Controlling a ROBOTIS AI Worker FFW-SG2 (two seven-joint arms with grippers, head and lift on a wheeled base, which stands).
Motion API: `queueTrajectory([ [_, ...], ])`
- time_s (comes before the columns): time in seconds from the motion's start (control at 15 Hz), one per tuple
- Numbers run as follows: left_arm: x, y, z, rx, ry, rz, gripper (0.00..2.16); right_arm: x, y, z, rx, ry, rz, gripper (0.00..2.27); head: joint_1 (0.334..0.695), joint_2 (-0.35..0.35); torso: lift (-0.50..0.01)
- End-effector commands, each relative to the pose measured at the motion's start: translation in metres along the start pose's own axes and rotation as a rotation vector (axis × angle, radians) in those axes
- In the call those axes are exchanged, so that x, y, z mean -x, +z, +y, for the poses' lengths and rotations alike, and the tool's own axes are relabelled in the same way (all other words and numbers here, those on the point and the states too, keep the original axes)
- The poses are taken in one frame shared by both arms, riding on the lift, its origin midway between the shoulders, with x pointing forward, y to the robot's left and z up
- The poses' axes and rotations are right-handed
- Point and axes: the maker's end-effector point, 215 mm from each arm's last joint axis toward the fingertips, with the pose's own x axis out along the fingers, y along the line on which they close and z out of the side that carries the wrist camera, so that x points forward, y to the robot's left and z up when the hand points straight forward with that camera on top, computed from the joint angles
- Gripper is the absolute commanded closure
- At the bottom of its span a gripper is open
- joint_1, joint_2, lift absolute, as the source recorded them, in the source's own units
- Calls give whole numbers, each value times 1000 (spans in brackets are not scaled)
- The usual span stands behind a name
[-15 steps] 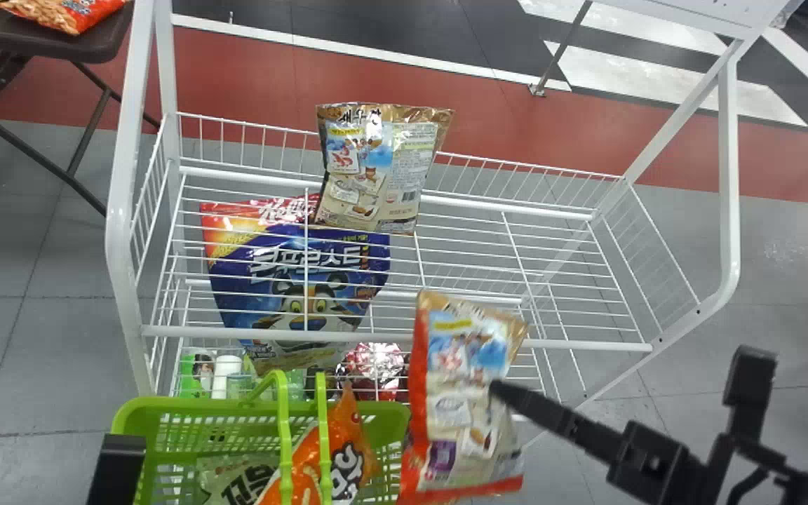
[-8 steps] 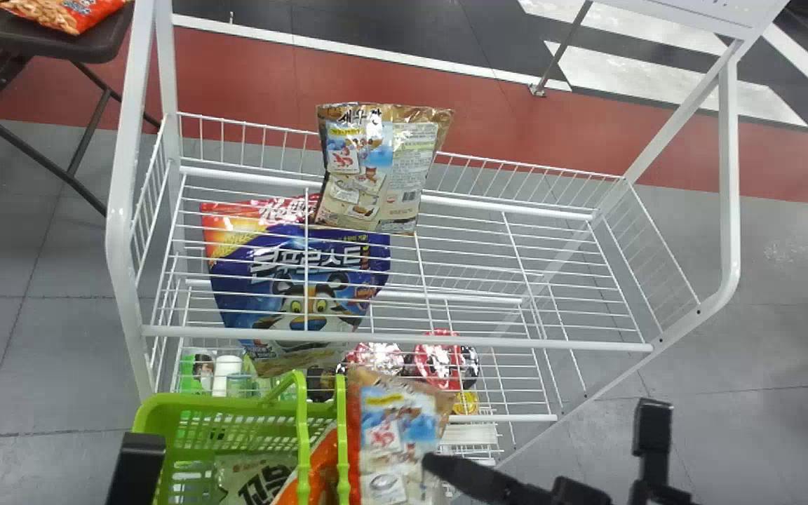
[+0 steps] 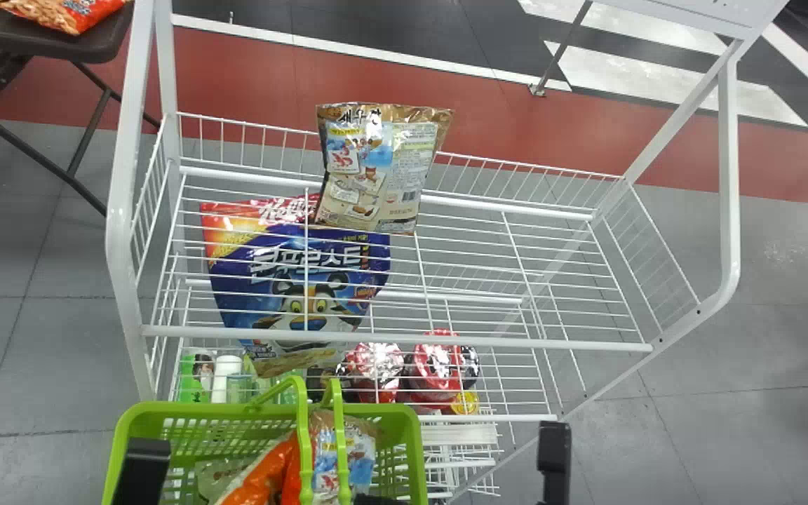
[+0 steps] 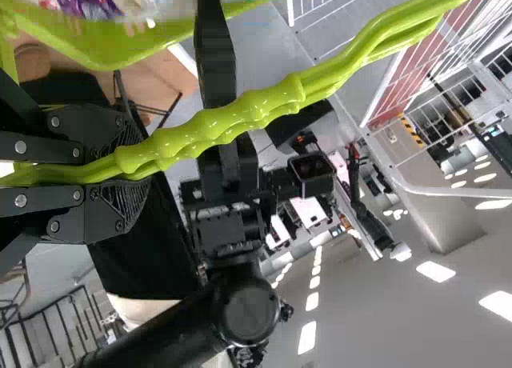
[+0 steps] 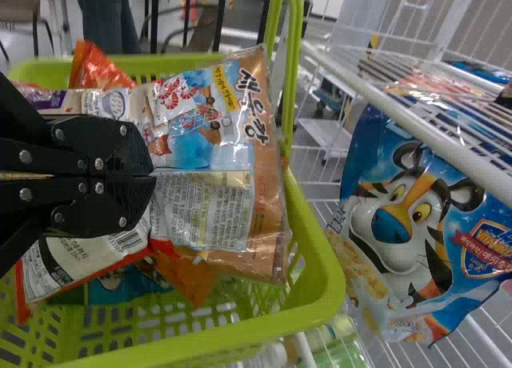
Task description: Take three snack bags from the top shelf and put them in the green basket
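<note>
2 grippers busy. My left gripper (image 3: 142,468) clasps handle (image 4: 256,110) of green basket (image 3: 414,438). Orange bag (image 3: 258,481) lies inside; just beside it, snack bag (image 3: 362,449), in basket, pinched by my right gripper (image 3: 370,499). Beyond, 1 brown-topped bag (image 3: 376,175) stands on top shelf (image 3: 516,204).

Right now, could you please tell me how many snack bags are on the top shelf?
1: the brown snack bag, standing at the back of the top shelf.

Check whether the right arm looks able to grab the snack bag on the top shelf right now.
Probably not yet: its claw looks shut on another bag in the basket. Once freed, the shelf's open front should leave the way clear.
</note>
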Motion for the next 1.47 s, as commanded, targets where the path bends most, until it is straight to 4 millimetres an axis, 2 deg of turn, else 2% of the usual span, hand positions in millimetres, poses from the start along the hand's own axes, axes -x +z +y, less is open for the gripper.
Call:
queueTrajectory([
  [0.0, -1, -2, -3, 0, -5, 1, 1764, -13, -10, -2, 81, -44, 33, 2246, 695, -350, -35],
  [0.07, 1, -1, -3, -3, -3, -2, 1764, -12, -14, -2, 80, -49, 56, 2250, 695, -350, -35],
  [0.2, 4, -3, -2, 5, -2, -6, 1764, 2, -37, 6, 44, -58, 144, 2243, 695, -350, -35],
  [0.27, 4, -2, -3, 3, -2, -8, 1764, 11, -39, 9, 50, -67, 145, 2094, 695, -350, -35],
  [0.33, 3, -2, -2, -1, -1, -11, 1764, 20, -35, 7, 70, -102, 132, 1470, 695, -350, -35],
  [0.4, 3, -1, -2, -4, -2, -12, 1764, 30, -33, 4, 82, -143, 131, 346, 695, -350, -35],
  [0.47, 3, -1, -2, -5, -2, -13, 1764, 36, -33, 2, 82, -166, 138, -2, 695, -350, -35],
  [0.6, 3, 0, -1, -9, 0, -16, 1760, 47, -22, 0, 116, -206, 115, 16, 695, -350, -35],
  [0.67, 3, 1, -1, -9, -1, -18, 1764, 48, -7, 4, 159, -206, 68, 53, 695, -350, -35],
  [0.87, 3, 1, -1, -9, -3, -17, 1764, 56, 81, 31, 398, -173, -237, 56, 695, -350, -35],
  [1.0, 2, 0, 0, -9, 4, -16, 1760, 74, 142, 67, 597, -153, -482, 63, 695, -350, -35],
  [1.07, 2, 0, 0, -9, 4, -16, 1764, 84, 161, 83, 669, -152, -577, 63, 695, -350, -35],
  [1.2, 2, 0, 1, -8, 7, -15, 1764, 98, 179, 98, 721, -178, -687, 63, 695, -350, -35],
  [1.4, 6, 4, 9, -4, 15, -18, 1764, 98, 179, 100, 720, -252, -711, 66, 695, -350, -35],
])
